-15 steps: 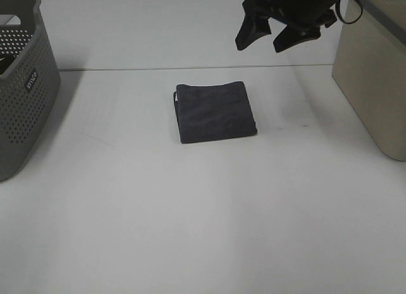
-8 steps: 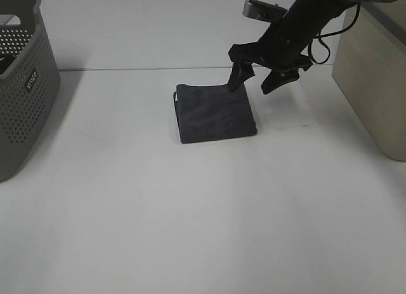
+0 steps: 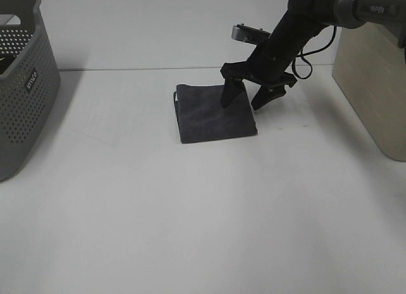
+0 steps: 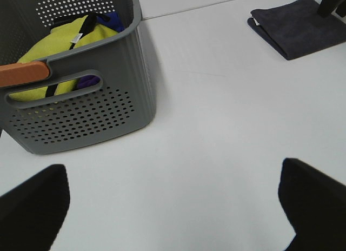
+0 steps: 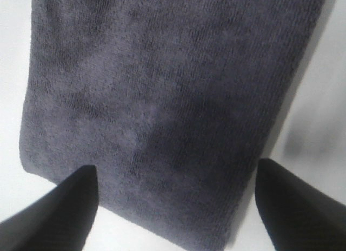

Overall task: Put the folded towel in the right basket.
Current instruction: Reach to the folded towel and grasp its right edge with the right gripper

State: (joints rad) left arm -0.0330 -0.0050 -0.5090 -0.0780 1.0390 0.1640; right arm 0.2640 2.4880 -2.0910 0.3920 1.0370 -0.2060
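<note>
The folded dark grey towel (image 3: pixel 212 115) lies flat on the white table, a little behind its middle. My right gripper (image 3: pixel 245 99) is open and low over the towel's far right corner, one finger over the towel and the other past its right edge. In the right wrist view the towel (image 5: pixel 157 94) fills the frame between the spread fingertips (image 5: pixel 59 216). The right basket (image 3: pixel 374 72) is beige and stands at the right edge. My left gripper (image 4: pixel 173 218) is open and empty above the table, near the grey basket (image 4: pixel 81 107); the towel (image 4: pixel 297 25) lies far from it.
The grey perforated basket (image 3: pixel 22 85) stands at the left edge and holds yellow cloth (image 4: pixel 59 45) and other items. The table's back edge (image 3: pixel 139 68) runs just behind the towel.
My right gripper has come down from high above the back of the table and to the left, onto the towel's far right corner. It has stayed open. The towel has not moved.
</note>
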